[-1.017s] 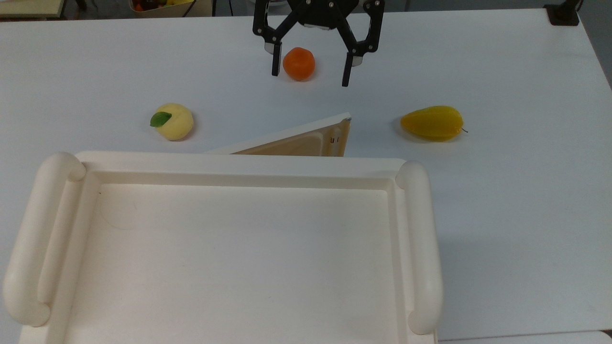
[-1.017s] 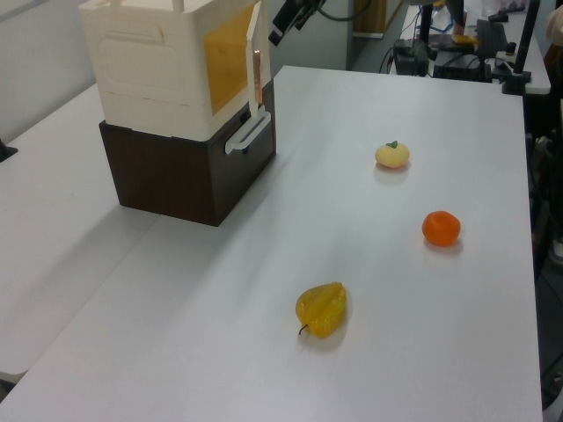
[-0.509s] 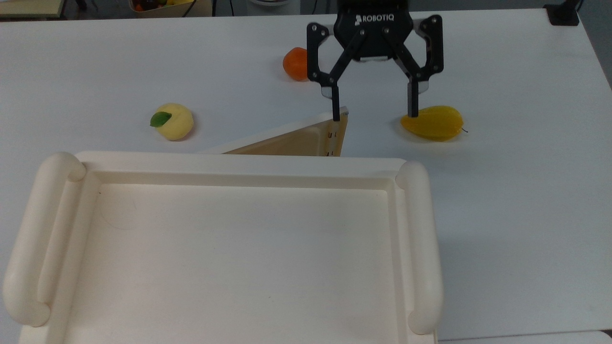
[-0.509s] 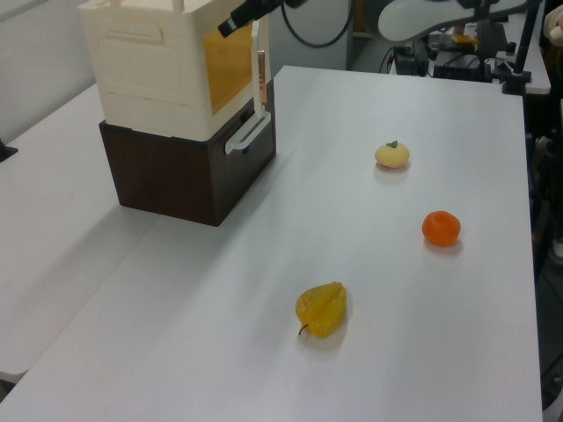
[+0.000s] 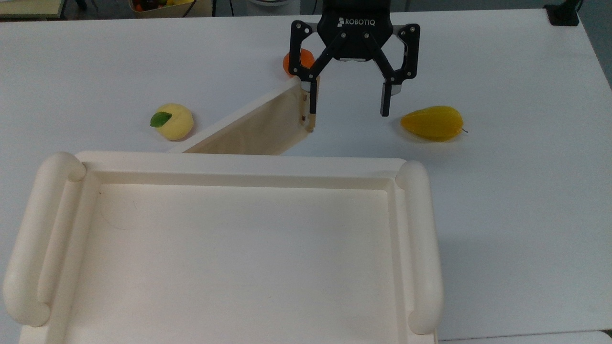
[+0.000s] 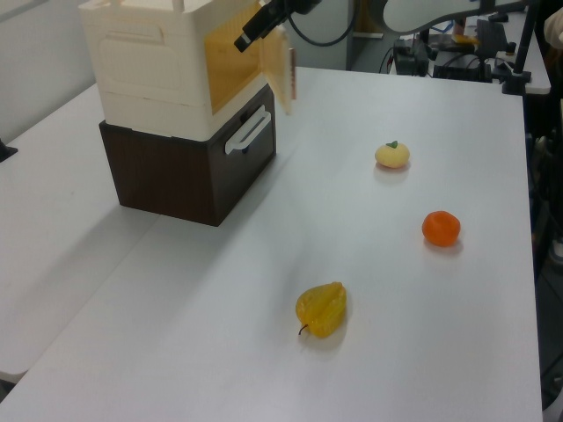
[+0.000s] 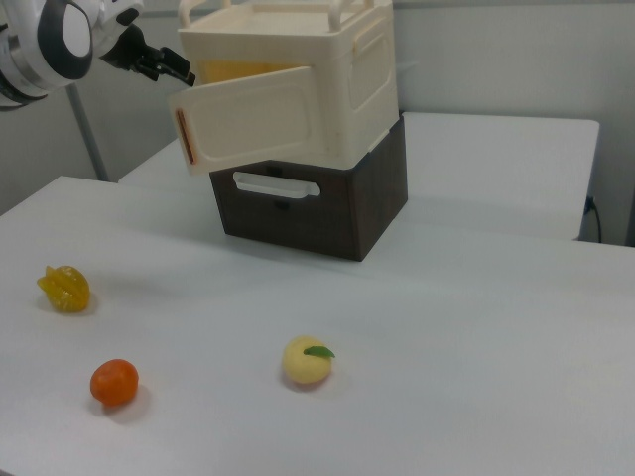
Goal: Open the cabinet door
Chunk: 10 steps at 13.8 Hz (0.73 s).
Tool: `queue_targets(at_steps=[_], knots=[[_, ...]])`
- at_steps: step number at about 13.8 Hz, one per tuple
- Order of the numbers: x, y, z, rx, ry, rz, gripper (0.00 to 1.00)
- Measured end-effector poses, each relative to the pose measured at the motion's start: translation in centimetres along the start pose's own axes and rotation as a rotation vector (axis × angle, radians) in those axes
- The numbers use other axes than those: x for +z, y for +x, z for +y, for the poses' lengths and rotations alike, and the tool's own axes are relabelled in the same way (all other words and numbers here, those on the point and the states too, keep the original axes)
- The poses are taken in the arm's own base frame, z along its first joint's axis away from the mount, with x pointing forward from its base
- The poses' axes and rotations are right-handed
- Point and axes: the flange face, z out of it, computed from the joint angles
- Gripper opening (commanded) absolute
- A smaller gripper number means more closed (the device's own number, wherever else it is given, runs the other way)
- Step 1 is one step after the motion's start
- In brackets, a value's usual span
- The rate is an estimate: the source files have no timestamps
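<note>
Half open now, roughly: cabinet door (image 5: pixel 248 129) angles well out from the front of the cabinet (image 5: pixel 239 165), hinged toward the top view's left, free edge near the orange (image 5: pixel 292 62) in that view only. Swings visibly wider than half a second ago, when the free edge lay closer to the cabinet front and further toward the top view's right. Shows in the right view (image 7: pixel 258 129) as a panel standing clear of the upper cream unit, with the amber-lit opening exposed behind it.

Pincer (image 5: pixel 349 113) spread wide, gripping nothing. Presses one finger (image 5: pixel 312 102) against the tan inner side of the free edge, apparently touching; hangs the other in open air between door and yellow pear-shaped fruit (image 5: pixel 432 123). Has shifted toward the top view's left along with the door, so reads as hooking and pushing rather than clamping.

Means, for the task: most of the swing gained, some still to go. Calls, by the look of it, for more of the same arc. Risks slipping off the thin edge as the angle grows. Leaves the yellow round fruit (image 5: pixel 174 122) on the bench (image 5: pixel 502 191) well below the door.
</note>
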Motion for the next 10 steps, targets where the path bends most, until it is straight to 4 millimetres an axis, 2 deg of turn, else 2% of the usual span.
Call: queue_targets(at_steps=[4, 7, 8, 10], knots=[[-1.0, -0.9, 1.7, 0.012, -0.087, -0.149, 0.91], [-2.5, -1.8, 3.2, 0.025, -0.163, -0.281, 0.91], [-2.6, -2.4, 3.8, 0.029, -0.191, -0.335, 0.91], [-1.5, -3.9, 5.8, 0.045, -0.243, -0.437, 0.91]])
